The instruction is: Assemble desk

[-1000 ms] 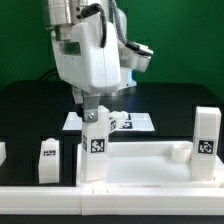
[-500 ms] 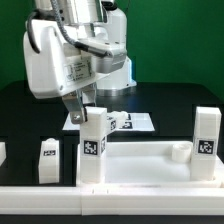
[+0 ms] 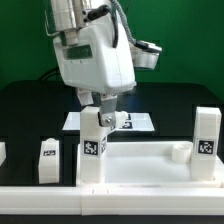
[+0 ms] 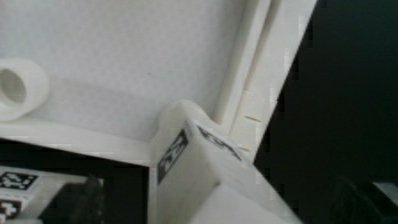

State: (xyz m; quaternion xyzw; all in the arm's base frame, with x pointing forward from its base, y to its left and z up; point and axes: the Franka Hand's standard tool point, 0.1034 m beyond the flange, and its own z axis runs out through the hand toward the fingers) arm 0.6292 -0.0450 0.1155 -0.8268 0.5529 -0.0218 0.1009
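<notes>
Standing upright at the exterior view's left corner of the desk slab (image 3: 140,166), the leg (image 3: 95,143) is keeping its place while the gripper (image 3: 97,106), tilted a moment ago, is hanging squared above it; finger spread is wide, though whether it is changing cannot be determined. One screwing stroke is probably ending.

The white arm (image 3: 92,55) reaches in from above, its gripper (image 3: 97,103) pointing straight down. The dark fingers (image 3: 87,99) stand apart; whether they press on anything is unclear.
</notes>
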